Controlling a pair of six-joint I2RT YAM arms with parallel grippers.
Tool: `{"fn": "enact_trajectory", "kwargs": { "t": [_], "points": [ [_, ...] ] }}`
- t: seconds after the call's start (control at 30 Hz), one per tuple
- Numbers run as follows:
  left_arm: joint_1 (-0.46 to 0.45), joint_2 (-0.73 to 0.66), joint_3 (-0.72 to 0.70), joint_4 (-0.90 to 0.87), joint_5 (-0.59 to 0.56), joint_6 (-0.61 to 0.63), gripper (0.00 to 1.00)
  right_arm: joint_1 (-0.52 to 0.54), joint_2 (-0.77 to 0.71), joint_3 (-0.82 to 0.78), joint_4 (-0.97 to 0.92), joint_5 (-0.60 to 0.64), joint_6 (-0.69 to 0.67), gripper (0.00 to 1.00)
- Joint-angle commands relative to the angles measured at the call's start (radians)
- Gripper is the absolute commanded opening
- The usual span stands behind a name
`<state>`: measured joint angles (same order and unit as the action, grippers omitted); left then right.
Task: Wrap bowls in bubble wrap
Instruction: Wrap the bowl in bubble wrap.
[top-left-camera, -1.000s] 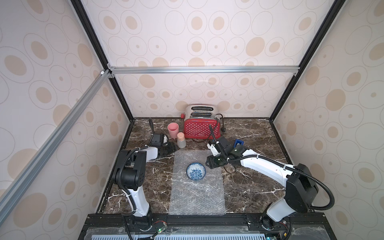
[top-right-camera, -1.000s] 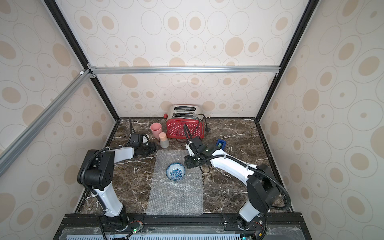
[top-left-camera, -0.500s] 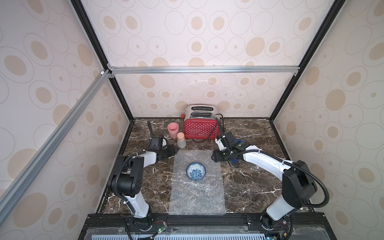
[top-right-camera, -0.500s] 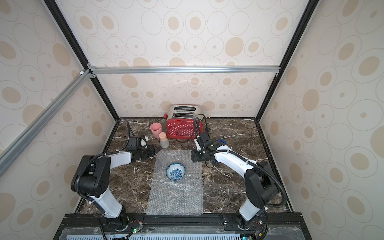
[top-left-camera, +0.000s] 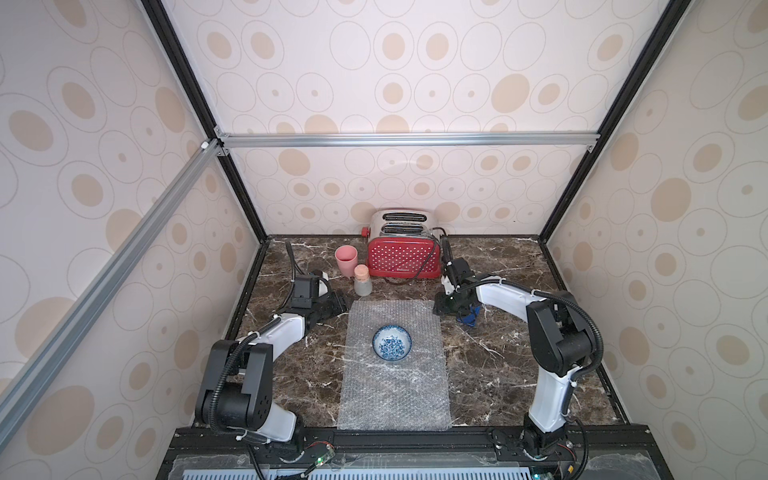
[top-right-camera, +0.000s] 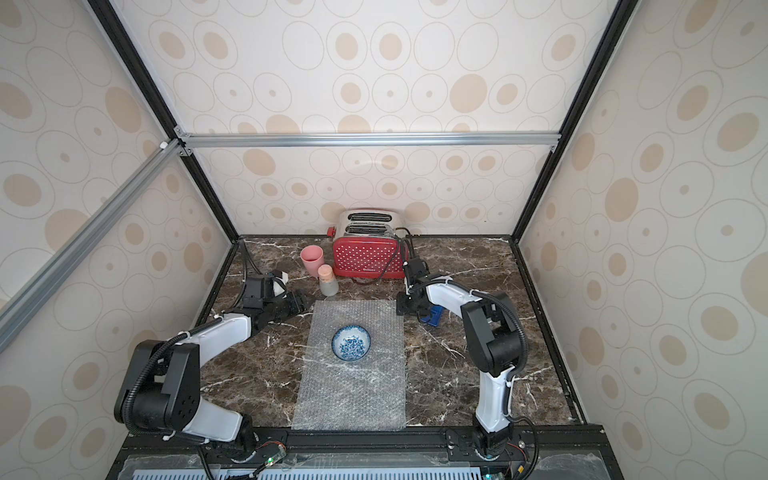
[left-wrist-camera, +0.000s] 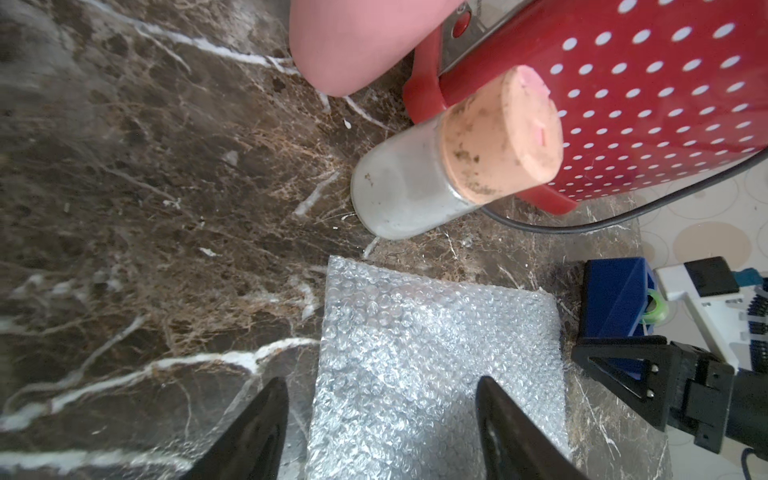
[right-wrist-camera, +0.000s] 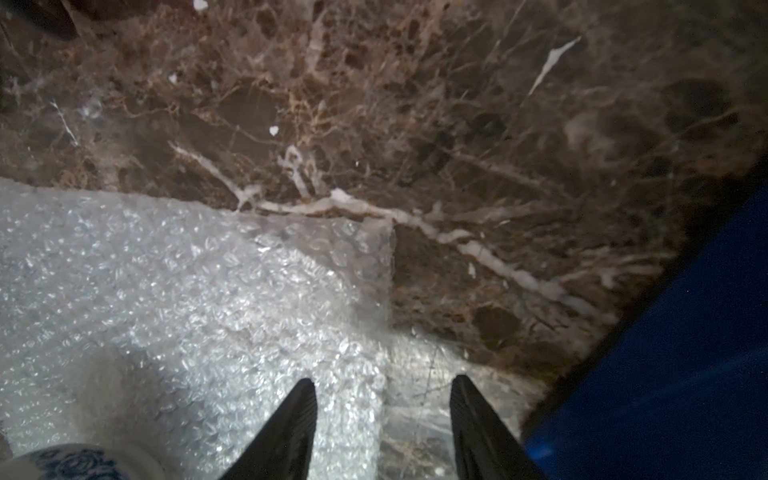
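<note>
Bowl (top-left-camera: 392, 342): seen upright on the bubble wrap (top-left-camera: 395, 399), in its far half, unmoved over the last 1 second.
Right gripper (right-wrist-camera: 382, 380): shifted from beside the bowl out to the wrap's far right corner; jaws held apart astride the side edge, nothing gripped.
Left gripper (left-wrist-camera: 380, 382): kept at the far left corner; jaws apart astride that edge, nothing gripped.
Meaning: 2 far corners are judged lined up for pinching, so a fold toward the bowl can be started; wrapping not yet begun.

A small white bowl (top-left-camera: 392, 342) with blue floral pattern sits upright on the flat bubble wrap (top-left-camera: 394, 390).
</note>
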<state>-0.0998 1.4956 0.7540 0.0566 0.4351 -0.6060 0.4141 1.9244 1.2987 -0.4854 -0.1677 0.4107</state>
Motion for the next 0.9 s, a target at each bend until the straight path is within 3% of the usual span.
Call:
{"fn": "enact_trajectory", "kwargs": {
  "t": [0.0, 0.47, 0.73, 0.87],
  "points": [
    [0.005, -0.014, -0.002, -0.027, -0.009, 0.014, 0.7, -0.002, 0.035, 0.038, 0.016, -0.052, 0.01, 0.54],
    [0.005, -0.022, 0.0, -0.035, 0.009, 0.029, 0.71, -0.046, 0.107, 0.034, 0.092, -0.127, 0.039, 0.5],
    [0.005, -0.033, -0.012, -0.023, 0.028, 0.026, 0.71, -0.05, 0.097, 0.007, 0.153, -0.241, 0.054, 0.36],
    [0.004, -0.043, -0.016, -0.022, 0.029, 0.028, 0.71, -0.052, 0.043, -0.033, 0.202, -0.271, 0.066, 0.34]
  ]
}}
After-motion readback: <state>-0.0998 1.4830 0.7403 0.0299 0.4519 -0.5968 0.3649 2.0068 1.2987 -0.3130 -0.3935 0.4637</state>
